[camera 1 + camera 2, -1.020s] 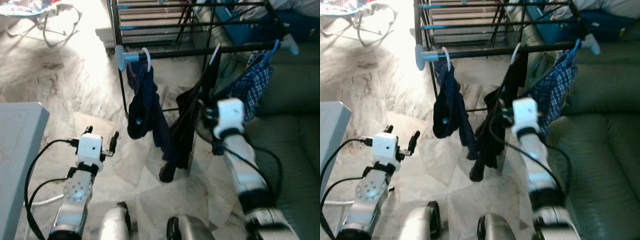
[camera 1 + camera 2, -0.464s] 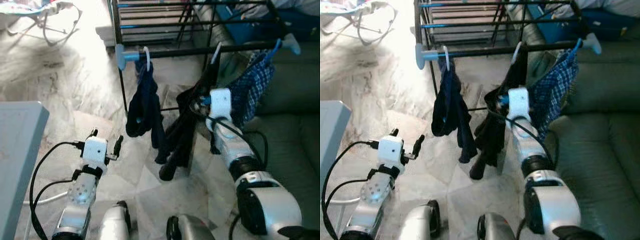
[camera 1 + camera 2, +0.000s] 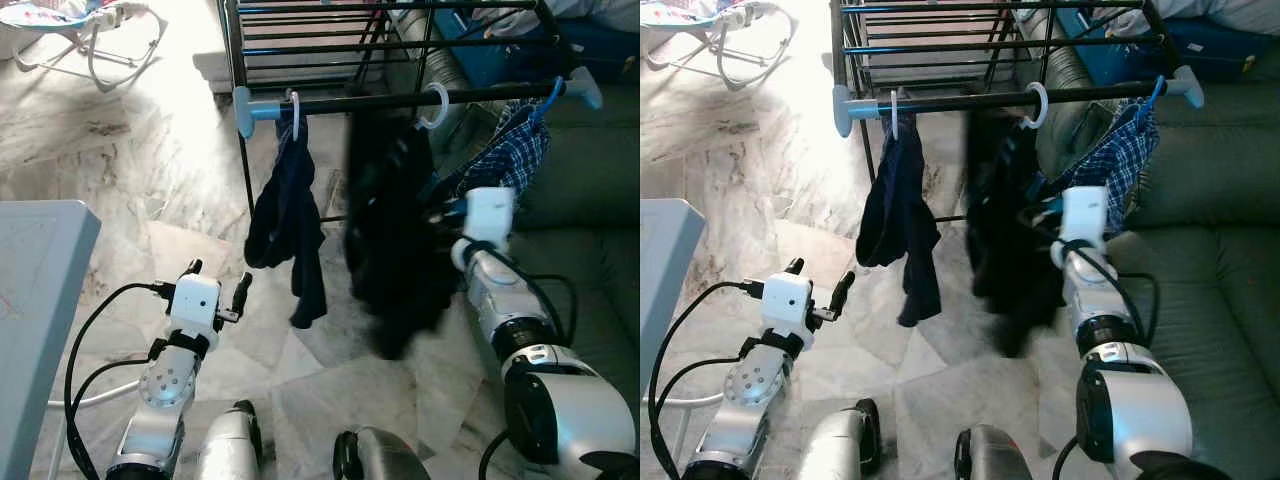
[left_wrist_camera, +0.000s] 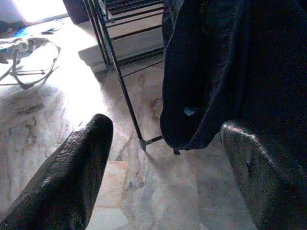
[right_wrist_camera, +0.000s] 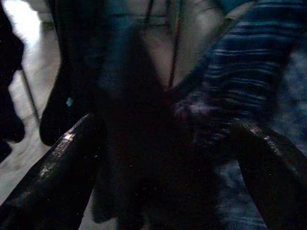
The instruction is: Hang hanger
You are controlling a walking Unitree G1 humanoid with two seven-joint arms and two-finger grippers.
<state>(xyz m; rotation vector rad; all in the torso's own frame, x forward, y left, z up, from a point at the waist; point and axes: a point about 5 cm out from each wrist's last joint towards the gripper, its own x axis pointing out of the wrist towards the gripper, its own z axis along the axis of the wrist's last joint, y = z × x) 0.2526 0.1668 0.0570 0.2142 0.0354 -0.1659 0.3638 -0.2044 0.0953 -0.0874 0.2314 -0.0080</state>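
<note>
Drying rack's rail [image 3: 400, 101] runs left-right across the view. Black garment [image 3: 393, 235] hangs from it on a white hanger [image 3: 434, 104], hook over the rail. Right gripper [image 5: 163, 158], nearer arm, sits just right of and below the hanger, spread wide w/ nothing held. Left gripper [image 3: 216, 282] low, open, empty, well apart.

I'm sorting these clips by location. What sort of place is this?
Most likely a home living room used for drying laundry: a clothes drying rack with garments on hangers stands on marble floor tiles, beside a green sofa, with a baby bouncer nearby.
</note>
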